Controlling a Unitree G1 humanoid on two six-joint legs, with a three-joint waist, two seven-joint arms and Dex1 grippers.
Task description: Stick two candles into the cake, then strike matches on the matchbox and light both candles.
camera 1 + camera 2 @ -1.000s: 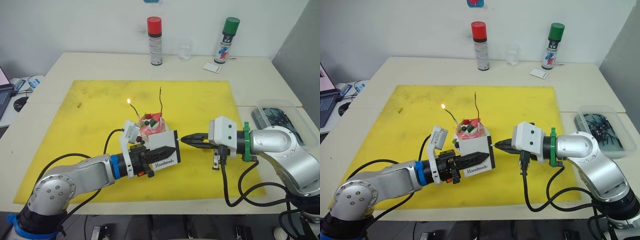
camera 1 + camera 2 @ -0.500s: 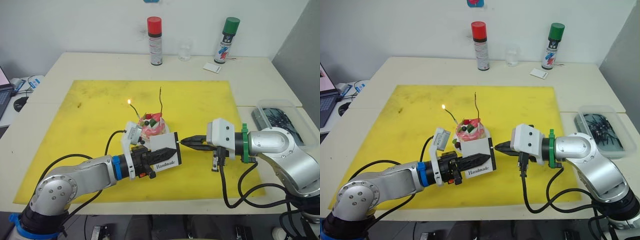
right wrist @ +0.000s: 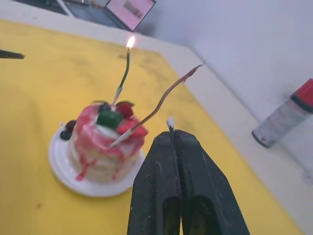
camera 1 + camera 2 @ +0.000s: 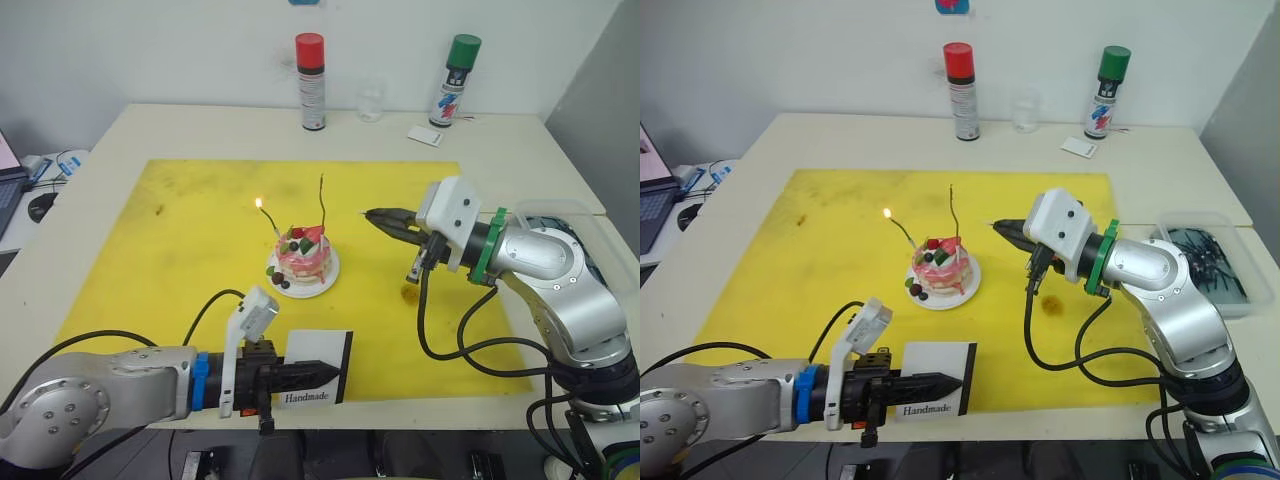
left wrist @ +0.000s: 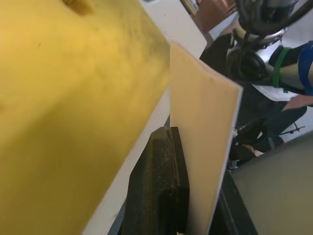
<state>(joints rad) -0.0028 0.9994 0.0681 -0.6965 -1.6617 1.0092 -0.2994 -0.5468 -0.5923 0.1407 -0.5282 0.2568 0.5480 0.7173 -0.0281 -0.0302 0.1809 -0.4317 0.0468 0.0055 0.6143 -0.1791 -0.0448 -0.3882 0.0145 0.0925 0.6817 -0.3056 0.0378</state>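
- Yellow mat (image 4: 180,240) spread across pale table (image 4: 200,125).
- Red-capped spray can (image 4: 310,82) upright near far table edge.
- Green-capped spray can (image 4: 453,80) upright, well apart from red-capped one.
- Clear glass (image 4: 370,102) between the two cans.
- Small white card (image 4: 424,136) flat, just beside green-capped can.
- Clear plastic tray (image 4: 1206,262) holding dark items, right of mat.
- Laptop (image 4: 652,195) at far left edge.

A robotics lab or test room is showing here. A plain cream tabletop (image 4: 200,130) is standing against a bare white wall (image 4: 150,50), and a yellow mat (image 4: 180,240) is lying over it as a marked work area. Two spray cans (image 4: 310,82) (image 4: 453,80) are standing at the back edge. A laptop (image 4: 658,185) and loose cables are sitting on a side desk, and a clear plastic bin (image 4: 1205,262) of small dark parts is resting at the other end.
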